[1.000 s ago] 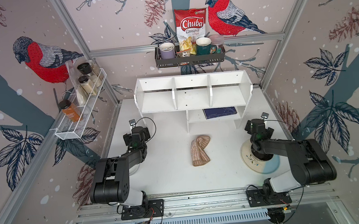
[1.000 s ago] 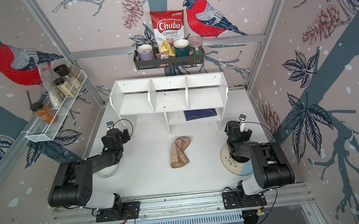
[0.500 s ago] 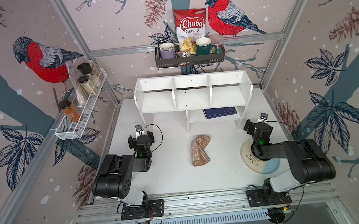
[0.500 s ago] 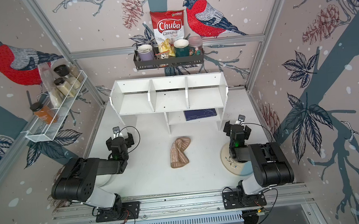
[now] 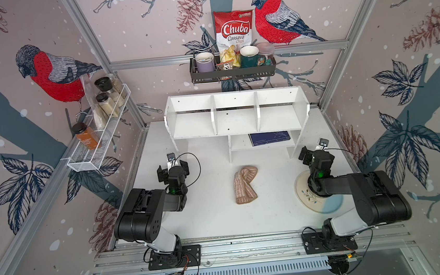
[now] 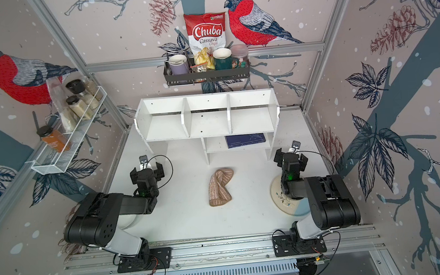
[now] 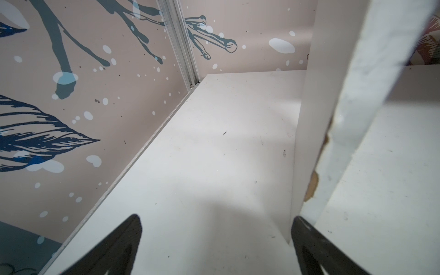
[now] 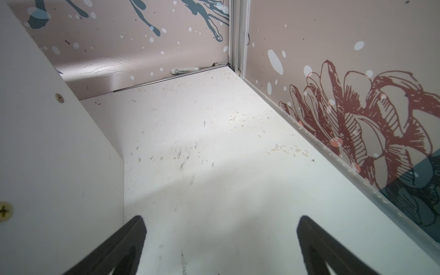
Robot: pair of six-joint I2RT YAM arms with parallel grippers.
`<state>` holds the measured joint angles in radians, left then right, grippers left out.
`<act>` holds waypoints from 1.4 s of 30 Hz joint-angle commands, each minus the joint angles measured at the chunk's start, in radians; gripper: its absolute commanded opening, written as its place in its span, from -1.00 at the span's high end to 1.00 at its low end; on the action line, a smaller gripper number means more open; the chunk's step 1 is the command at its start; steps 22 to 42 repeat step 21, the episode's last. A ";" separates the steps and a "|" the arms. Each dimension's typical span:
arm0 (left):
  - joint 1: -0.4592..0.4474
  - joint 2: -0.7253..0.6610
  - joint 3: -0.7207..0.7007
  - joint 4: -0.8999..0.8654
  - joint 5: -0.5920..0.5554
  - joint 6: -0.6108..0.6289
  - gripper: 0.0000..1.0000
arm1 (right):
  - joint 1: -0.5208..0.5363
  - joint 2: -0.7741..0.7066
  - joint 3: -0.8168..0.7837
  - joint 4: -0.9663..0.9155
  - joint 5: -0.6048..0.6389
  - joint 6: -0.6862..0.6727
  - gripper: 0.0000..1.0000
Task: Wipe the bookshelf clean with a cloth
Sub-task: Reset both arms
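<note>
Both arms have been re-posed slightly since the earlier frames, most visibly the left one; the cloth has not been moved. White bench point(image 5: 215, 220) is seen across lower centre in both top views. Bookshelf point(image 5: 236, 120) is set at upper centre, against the back wall. Left tool point(image 5: 173, 169) is held left of centre, jaws spread wide, nothing gripped. Right tool point(image 5: 316, 157) is held right of centre, likewise spread and unloaded. Plate point(image 5: 304, 193) is partly covered by the right arm. Cloth point(image 5: 245, 185) is left crumpled on the bench at frame centre, between the tools, well apart from both. Dark book point(image 5: 269, 138) is laid on the lower shelf.
</note>
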<state>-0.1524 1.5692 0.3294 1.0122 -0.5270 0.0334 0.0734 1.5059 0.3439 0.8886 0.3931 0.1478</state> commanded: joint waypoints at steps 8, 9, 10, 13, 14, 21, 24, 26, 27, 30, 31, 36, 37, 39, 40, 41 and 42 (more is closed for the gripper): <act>0.005 -0.001 0.012 0.012 -0.007 0.000 -0.96 | -0.001 -0.003 0.004 0.023 0.003 -0.014 -1.00; 0.005 -0.001 0.012 0.012 -0.007 0.000 -0.96 | 0.000 -0.004 0.004 0.023 0.003 -0.014 -1.00; 0.005 -0.001 0.013 0.012 -0.007 -0.001 -0.96 | 0.000 -0.003 0.004 0.023 0.003 -0.014 -1.00; 0.005 -0.001 0.012 0.011 -0.006 -0.001 -0.96 | 0.000 -0.003 0.004 0.023 0.003 -0.015 -1.00; 0.005 -0.001 0.011 0.010 -0.005 -0.001 -0.96 | 0.000 -0.003 0.004 0.024 0.003 -0.014 -1.00; 0.011 -0.003 0.020 -0.006 0.005 -0.007 -0.96 | -0.016 0.004 0.013 0.013 -0.126 -0.047 -1.00; 0.011 -0.003 0.020 -0.006 0.005 -0.007 -0.96 | -0.016 0.004 0.013 0.013 -0.126 -0.047 -1.00; 0.011 -0.003 0.020 -0.006 0.005 -0.007 -0.96 | -0.016 0.004 0.013 0.013 -0.126 -0.047 -1.00; 0.011 -0.003 0.020 -0.006 0.005 -0.007 -0.96 | -0.016 0.004 0.013 0.013 -0.126 -0.047 -1.00; 0.011 -0.003 0.020 -0.006 0.005 -0.007 -0.96 | -0.016 0.004 0.013 0.013 -0.126 -0.047 -1.00; 0.011 -0.003 0.020 -0.006 0.005 -0.007 -0.96 | -0.016 0.004 0.013 0.013 -0.126 -0.047 -1.00; 0.011 -0.003 0.020 -0.006 0.005 -0.007 -0.96 | -0.016 0.004 0.013 0.013 -0.126 -0.047 -1.00; 0.011 -0.003 0.020 -0.006 0.005 -0.007 -0.96 | -0.016 0.004 0.013 0.013 -0.126 -0.047 -1.00; 0.011 -0.003 0.020 -0.006 0.005 -0.007 -0.96 | -0.016 0.004 0.013 0.013 -0.126 -0.047 -1.00; 0.011 -0.003 0.020 -0.006 0.005 -0.007 -0.96 | -0.016 0.004 0.013 0.013 -0.126 -0.047 -1.00; 0.011 -0.003 0.020 -0.006 0.005 -0.007 -0.96 | -0.016 0.004 0.013 0.013 -0.126 -0.047 -1.00; 0.011 -0.003 0.020 -0.006 0.005 -0.007 -0.96 | -0.016 0.004 0.013 0.013 -0.126 -0.047 -1.00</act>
